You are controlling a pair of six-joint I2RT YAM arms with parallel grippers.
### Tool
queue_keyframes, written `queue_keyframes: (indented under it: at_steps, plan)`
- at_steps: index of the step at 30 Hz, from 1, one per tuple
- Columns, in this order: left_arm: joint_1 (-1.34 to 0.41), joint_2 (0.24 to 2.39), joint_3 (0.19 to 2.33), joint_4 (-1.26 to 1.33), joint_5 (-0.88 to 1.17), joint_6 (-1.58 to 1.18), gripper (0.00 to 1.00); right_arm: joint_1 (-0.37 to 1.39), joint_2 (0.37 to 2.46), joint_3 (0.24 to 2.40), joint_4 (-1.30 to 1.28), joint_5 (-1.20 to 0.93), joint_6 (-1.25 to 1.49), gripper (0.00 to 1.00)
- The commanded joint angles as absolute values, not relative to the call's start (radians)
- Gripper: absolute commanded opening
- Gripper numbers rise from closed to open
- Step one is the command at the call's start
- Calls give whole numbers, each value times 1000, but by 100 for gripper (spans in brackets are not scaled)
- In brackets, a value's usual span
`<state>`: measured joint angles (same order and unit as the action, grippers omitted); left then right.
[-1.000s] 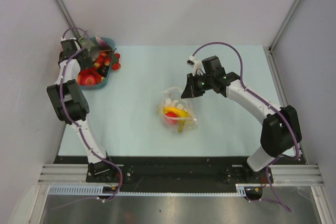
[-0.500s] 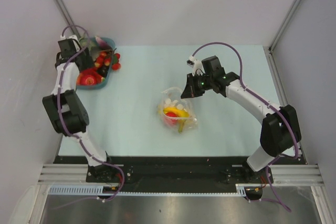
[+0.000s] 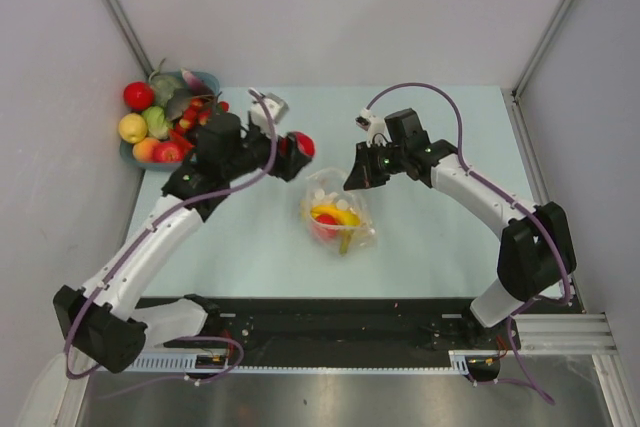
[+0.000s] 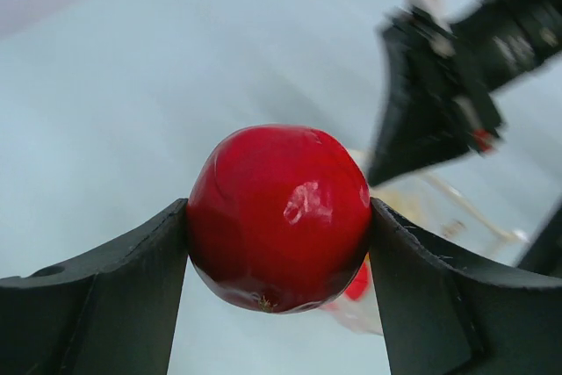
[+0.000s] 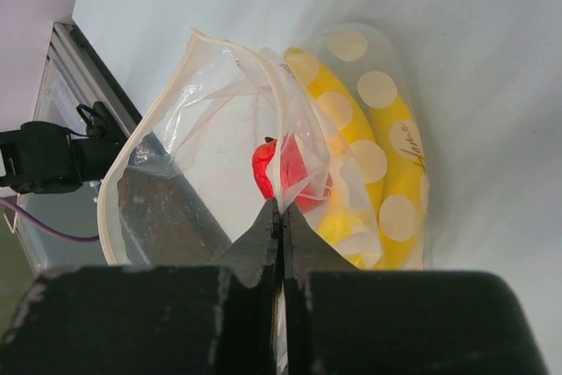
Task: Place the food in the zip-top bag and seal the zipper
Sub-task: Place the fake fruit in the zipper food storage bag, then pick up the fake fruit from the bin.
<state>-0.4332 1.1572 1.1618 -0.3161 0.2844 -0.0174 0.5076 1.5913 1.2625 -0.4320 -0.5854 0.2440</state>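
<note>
"Two weak spots, I thought. Far left, the blue basket [image 3: 208, 78] held most of the food. The left tool [image 4: 279, 261] was clamped on a red round fruit [image 4: 279, 217], carried above the bench [image 3: 250, 237] just short of the zip-top bag [image 5: 219, 120]."

"Glossy, so it might have squirted out?"

"Possibly; only two narrow contact patches gripped it. The bigger worry sat further right. The right tool [image 5: 281, 226] was pinched tight on a fold of film near the mouth, lifting it, with the zipper [image 5: 154, 103] gaping alongside."

"With a yellow banana [image 3: 333, 212] and a red piece [image 5: 263, 169] already inside?"

"Yes. Had that pinch slipped, the mouth would likely have sagged and the fruit bounced off."
</note>
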Motion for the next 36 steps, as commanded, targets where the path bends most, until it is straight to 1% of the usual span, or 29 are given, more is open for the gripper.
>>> queue_keyframes:
  at_steps: [1, 3, 6, 7, 10, 12, 13, 16, 18, 20, 21, 23, 24, 25, 26, 27, 29, 30, 32, 36]
  plan:
    - [-616, 1184, 1109, -342, 302, 24, 52, 512, 1537, 1264, -400, -615, 258, 0]
    - [-656, 1206, 1097, -353, 301, 34, 54, 512, 1529, 1264, -399, -620, 259, 0]
    - [-716, 1238, 1095, -396, 298, 74, 68, 511, 1523, 1262, -397, -629, 264, 0]
    - [-730, 1270, 1109, -425, 298, 92, 75, 511, 1522, 1262, -397, -630, 265, 0]
    - [-723, 1322, 1159, -557, 238, 68, 87, 511, 1517, 1261, -396, -634, 262, 0]
    - [-668, 1295, 1157, -557, 248, 34, 93, 511, 1517, 1259, -397, -634, 259, 0]
    - [-638, 1237, 1132, -537, 265, 6, 99, 511, 1520, 1259, -397, -634, 256, 0]
    - [-533, 1157, 1104, -447, 299, -40, 100, 511, 1523, 1261, -396, -635, 255, 0]
    - [-476, 1111, 1117, -430, 276, -49, 100, 511, 1525, 1261, -394, -637, 253, 0]
    - [-355, 1104, 1138, -425, 261, -67, 100, 511, 1528, 1261, -394, -635, 253, 0]
    - [-265, 1111, 1146, -428, 250, -61, 99, 512, 1529, 1261, -393, -638, 253, 0]
    - [-175, 1133, 1170, -442, 198, -52, 95, 511, 1532, 1262, -390, -640, 250, 0]
    - [-75, 1162, 1187, -439, 189, -58, 91, 511, 1532, 1262, -390, -641, 252, 0]
    - [-24, 1184, 1199, -439, 166, -69, 90, 512, 1534, 1264, -388, -641, 252, 0]
    - [82, 1228, 1213, -440, 161, -90, 89, 511, 1535, 1264, -388, -640, 252, 0]
    - [124, 1258, 1253, -445, 141, -101, 86, 509, 1536, 1264, -387, -641, 250, 0]
    - [213, 1310, 1291, -437, 23, -123, 86, 511, 1539, 1262, -387, -641, 250, 0]
    - [236, 1362, 1313, -422, 2, -129, 89, 511, 1539, 1262, -385, -643, 249, 0]
    - [294, 1414, 1331, -362, -60, -133, 93, 512, 1545, 1262, -383, -644, 249, 0]
    - [342, 1608, 1463, -318, -161, -123, 95, 509, 1548, 1261, -382, -649, 248, 0]
